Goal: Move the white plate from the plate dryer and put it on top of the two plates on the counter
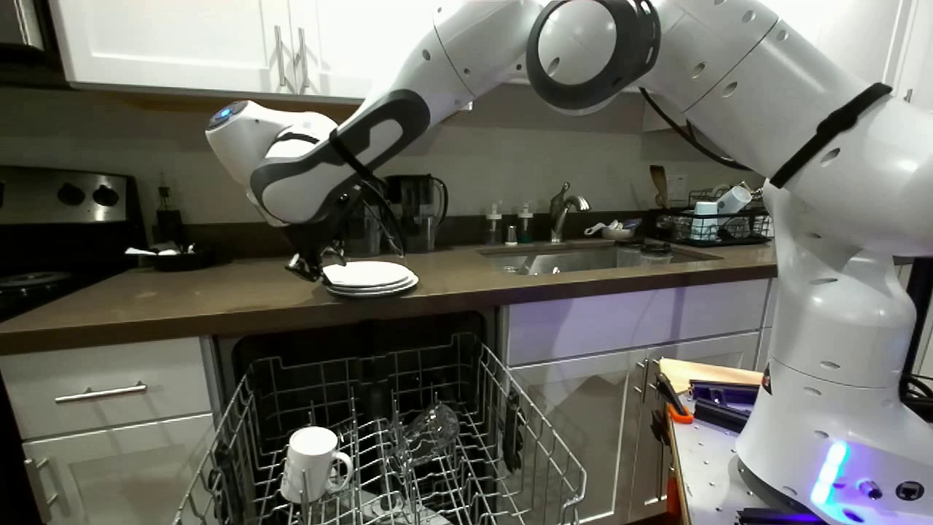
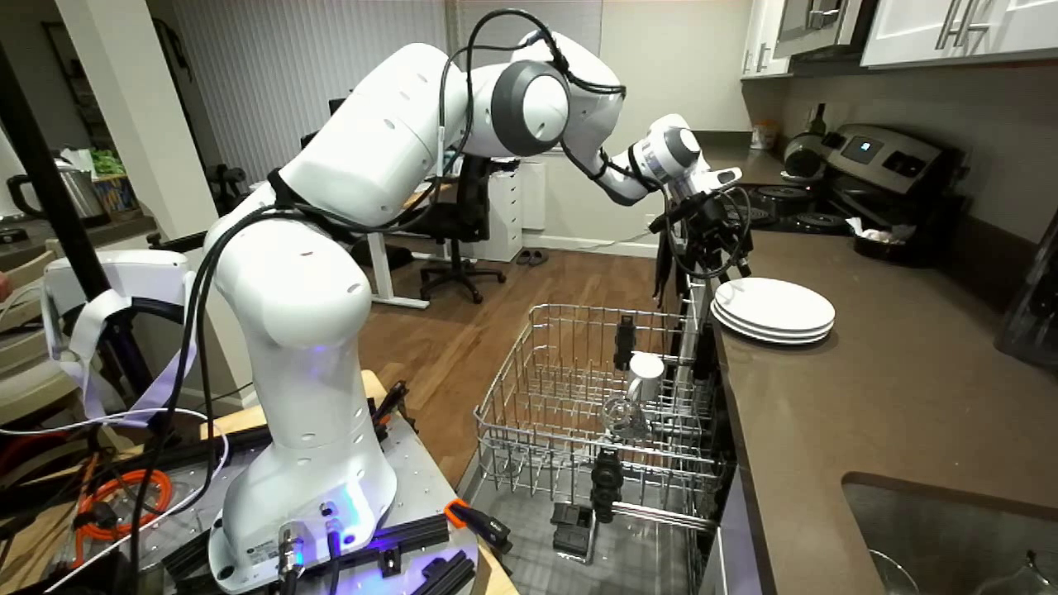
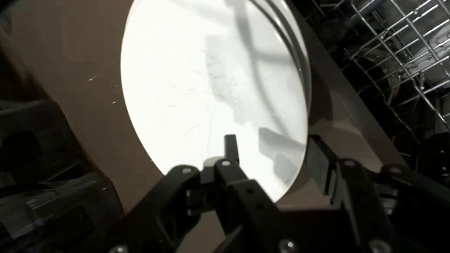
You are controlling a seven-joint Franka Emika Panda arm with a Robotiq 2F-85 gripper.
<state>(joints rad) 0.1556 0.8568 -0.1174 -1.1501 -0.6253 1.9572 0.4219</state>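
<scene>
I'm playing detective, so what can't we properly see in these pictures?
Middles of the lower plates: hidden by the top plate in every view.
Whether the tool touches the top plate: they overlap in the wrist view, too small in both exterior views.
What the pale stuff in the black dish is: too small in both exterior views.
Dark shapes: blurred, cut off by the wrist view's left edge.

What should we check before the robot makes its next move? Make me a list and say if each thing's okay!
1. Top plate resting on the two plates: ok.
2. All three lined up: not ok, lower rims stick out on one side.
3. Gripper open: ok, fingers apart.
4. Fingers not touching the top plate: cannot tell.
5. Plates back from the front edge of the counter: cannot tell, looks close.
6. Mug and glass away from the gripper: ok, both in the rack.
</scene>
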